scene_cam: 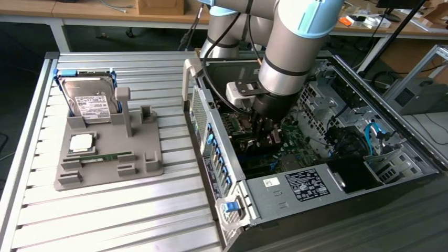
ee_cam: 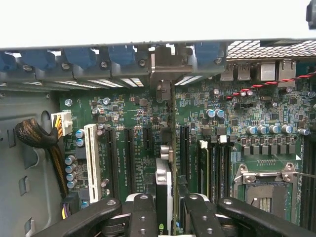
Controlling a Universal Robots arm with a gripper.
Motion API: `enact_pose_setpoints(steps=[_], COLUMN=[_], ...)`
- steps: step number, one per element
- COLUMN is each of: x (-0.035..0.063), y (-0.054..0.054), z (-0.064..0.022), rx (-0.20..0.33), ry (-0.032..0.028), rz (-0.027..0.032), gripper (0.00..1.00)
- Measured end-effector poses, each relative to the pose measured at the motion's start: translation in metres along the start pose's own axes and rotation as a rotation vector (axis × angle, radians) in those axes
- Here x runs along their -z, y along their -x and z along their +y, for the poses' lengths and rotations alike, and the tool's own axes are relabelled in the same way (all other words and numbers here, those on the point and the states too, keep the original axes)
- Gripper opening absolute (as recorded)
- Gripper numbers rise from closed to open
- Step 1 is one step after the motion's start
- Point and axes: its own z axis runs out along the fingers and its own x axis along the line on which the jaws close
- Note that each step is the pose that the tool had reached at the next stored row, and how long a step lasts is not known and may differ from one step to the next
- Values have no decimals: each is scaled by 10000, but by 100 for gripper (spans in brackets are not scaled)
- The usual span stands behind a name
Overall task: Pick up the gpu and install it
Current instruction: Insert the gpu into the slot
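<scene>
GPU stands edge-on directly beneath the tool, clamped between its two fingers, which are drawn in close on the card. Its long axis runs along the motherboard slots, with the bracket end toward the rear wall of the case. It seems lined up over one black slot; I cannot tell whether it is seated.

The arm slants down from the upper centre of the exterior view, its wrist pointing steeply downward and the gripper near mid-frame. The black fingers stand close together, clamped on the gpu, which is held edge-on.
</scene>
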Motion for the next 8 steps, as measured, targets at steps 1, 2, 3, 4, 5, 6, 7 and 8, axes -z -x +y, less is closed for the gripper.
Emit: enact_pose_setpoints(steps=[1,2,3,4,5,6,7,8], x=[0,0,0,0,-1,-1,0,0], y=[0,0,0,0,0,0,0,0], z=[0,2,4,5,5,5,5,6], rx=[1,1,0,1,1,1,0,0], ry=[0,0,-1,1,-1,-1,0,0], rz=[0,0,1,0,-4,-3,-2,-1], gripper=[27,27,27,27,27,27,27,27])
